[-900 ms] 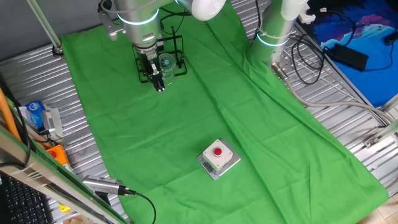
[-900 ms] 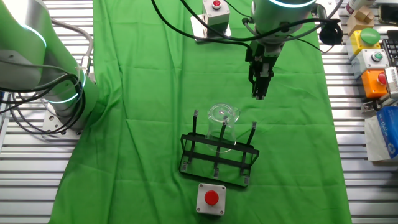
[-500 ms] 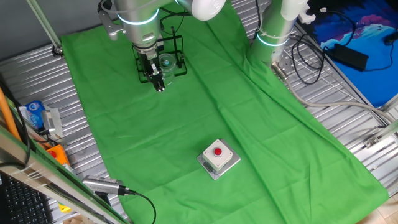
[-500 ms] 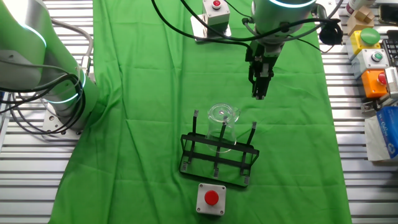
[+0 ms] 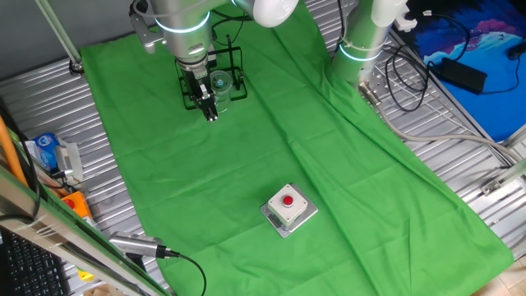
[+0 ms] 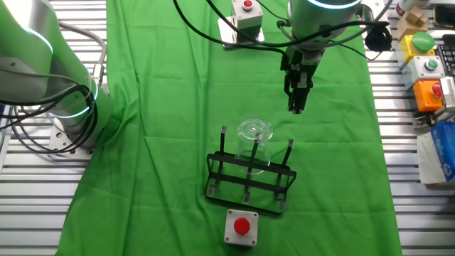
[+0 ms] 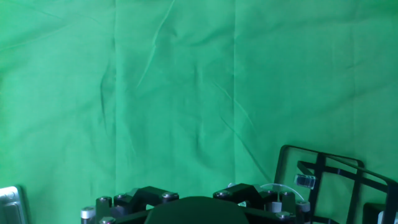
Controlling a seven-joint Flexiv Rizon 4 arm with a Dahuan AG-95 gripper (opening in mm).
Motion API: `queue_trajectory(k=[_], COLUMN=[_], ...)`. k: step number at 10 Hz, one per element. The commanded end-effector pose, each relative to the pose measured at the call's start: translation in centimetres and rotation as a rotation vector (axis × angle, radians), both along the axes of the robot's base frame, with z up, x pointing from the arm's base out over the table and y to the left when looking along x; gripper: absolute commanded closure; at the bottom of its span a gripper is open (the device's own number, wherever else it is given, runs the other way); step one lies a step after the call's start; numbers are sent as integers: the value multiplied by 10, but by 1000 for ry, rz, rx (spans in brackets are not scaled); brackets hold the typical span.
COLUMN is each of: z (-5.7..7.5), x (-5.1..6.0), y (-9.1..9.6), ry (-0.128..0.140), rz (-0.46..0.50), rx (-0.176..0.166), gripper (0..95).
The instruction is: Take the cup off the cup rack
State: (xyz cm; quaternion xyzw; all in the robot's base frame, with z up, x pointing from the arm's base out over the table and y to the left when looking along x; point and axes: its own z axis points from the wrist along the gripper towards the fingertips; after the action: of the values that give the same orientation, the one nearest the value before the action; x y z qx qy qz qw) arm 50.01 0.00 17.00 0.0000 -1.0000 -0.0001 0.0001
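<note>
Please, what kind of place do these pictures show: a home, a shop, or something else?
Most likely a robot laboratory or test bench, not a home. A green cloth covers a ribbed metal table, boxes with red buttons stand about, and cables run beside the arm, whose gripper hangs near a cup on a cup rack.

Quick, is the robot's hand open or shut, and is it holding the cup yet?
Gripper: open, fingers apart, holding nothing.
The cup sits on the cup rack, apart from the gripper.

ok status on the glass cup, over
Gripper empty, off to one side of rack, jaws open. Clear glass cup on black wire rack. Nothing between them.
</note>
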Motion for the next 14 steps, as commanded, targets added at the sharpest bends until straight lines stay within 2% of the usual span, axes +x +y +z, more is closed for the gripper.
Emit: queue_trajectory(k=[1,2,4,6,14], z=[0,0,0,0,0], x=[0,0,0,0,0], y=[0,0,0,0,0], ry=[-45,-42,-41,-39,-40], rz=[270,284,282,319,306], rx=[32,16,14,-4,-5], gripper=[950,950,950,950,950])
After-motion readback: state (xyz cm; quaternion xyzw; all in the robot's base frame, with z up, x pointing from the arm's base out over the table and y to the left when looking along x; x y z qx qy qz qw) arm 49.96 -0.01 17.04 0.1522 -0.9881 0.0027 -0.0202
